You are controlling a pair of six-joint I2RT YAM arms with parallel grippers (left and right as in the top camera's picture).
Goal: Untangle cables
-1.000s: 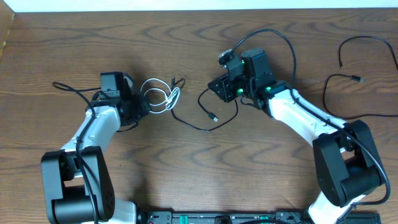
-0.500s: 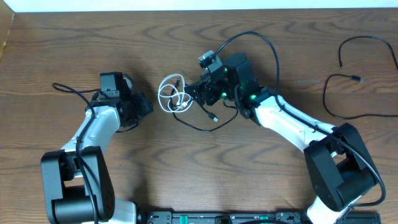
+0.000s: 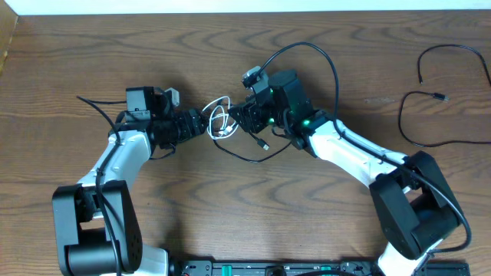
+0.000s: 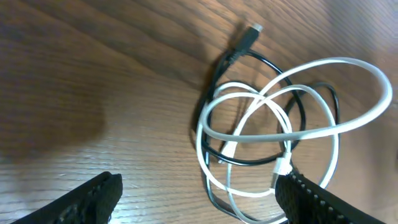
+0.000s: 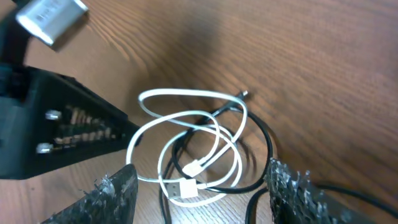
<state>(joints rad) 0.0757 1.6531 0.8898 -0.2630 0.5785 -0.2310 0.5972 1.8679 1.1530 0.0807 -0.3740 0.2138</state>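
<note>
My left hand [image 3: 201, 123] is at the left side of the tangle, its fingers spread wide and closed on nothing. In its wrist view the coils lie on the wood between and just ahead of the two fingertips. I judge it is placed so to take one loop from this side.

The cables lie in the middle of the worktop [image 3: 230, 222], between the two hands. The white cable [image 3: 219, 118] makes several loops, and the black cable [image 3: 245, 159] passes through and under them, so they are not yet separated. The long part of the black one runs out toward the near right and ends in a small plug.

My right hand [image 3: 236, 119] faces the left one from the other side. Its fingers are also apart, with the coils below and between them, and I see no grip on either cord. I think the two hands meet here to pull the loops in opposite directions.

At the far right another thin black cord [image 3: 402, 119] lies well apart.

No container is in view.
</note>
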